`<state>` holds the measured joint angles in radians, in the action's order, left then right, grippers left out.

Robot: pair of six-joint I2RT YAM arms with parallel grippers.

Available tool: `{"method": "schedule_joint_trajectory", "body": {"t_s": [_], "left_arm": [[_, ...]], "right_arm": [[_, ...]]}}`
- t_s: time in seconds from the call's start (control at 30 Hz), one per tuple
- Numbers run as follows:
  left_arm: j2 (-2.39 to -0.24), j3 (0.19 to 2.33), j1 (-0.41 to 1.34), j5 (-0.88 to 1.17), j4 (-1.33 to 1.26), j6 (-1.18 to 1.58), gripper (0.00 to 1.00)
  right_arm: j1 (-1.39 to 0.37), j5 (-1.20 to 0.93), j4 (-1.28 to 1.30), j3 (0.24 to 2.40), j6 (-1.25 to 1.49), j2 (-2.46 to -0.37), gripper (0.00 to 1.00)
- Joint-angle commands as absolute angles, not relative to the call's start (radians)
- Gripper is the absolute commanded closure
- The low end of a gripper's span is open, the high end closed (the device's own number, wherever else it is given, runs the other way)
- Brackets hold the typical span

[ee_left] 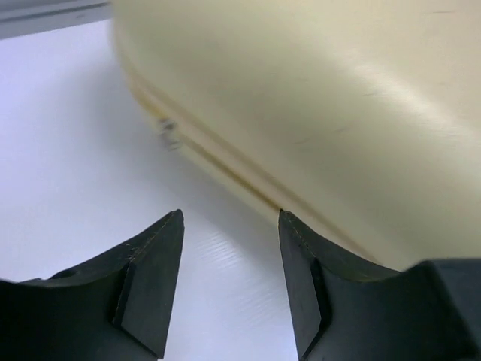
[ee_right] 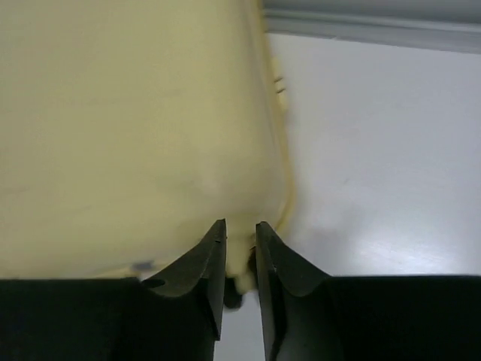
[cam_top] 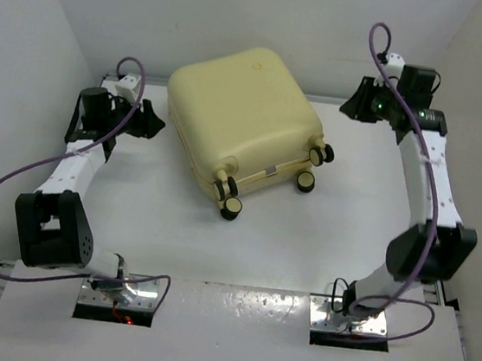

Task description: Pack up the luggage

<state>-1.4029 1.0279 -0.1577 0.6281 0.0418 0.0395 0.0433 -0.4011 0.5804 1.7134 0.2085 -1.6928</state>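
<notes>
Top external: slick, stiff luggage (cam_top: 240, 111), grab at the seam; left gripper (ee_left: 230, 218) parted, empty, right gripper (ee_right: 240, 226) barely parted.

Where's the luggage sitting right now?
In the top view the luggage lies closed at the far middle of the table, between the left arm and the right arm, its wheels pointing toward the near right.

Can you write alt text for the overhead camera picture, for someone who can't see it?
A closed pale yellow suitcase lies flat on a white table, its small wheels toward the near side. The robot's left gripper and right gripper flank it, each close beside it, neither holding anything.
</notes>
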Motion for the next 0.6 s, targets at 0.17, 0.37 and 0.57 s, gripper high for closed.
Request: {"method": "schedule_joint_trajectory", "body": {"t_s": [0.17,0.37,0.57], "left_arm": [[-1.551,1.132,-0.238,0.479,-0.114,0.106,0.41],[-1.646,1.255,-0.256,0.423,-0.187,0.198,0.41],[-1.86,1.509,-0.265,0.459,-0.167,0.265,0.39]], "right_arm": [[-0.158,-0.482,0.678,1.17,0.343,-1.355,1.0],[-0.209,-0.261,0.505,0.899,0.641,-1.222,1.0],[-0.229,-0.256,0.352,0.9,0.81,-1.377,1.0]]}}
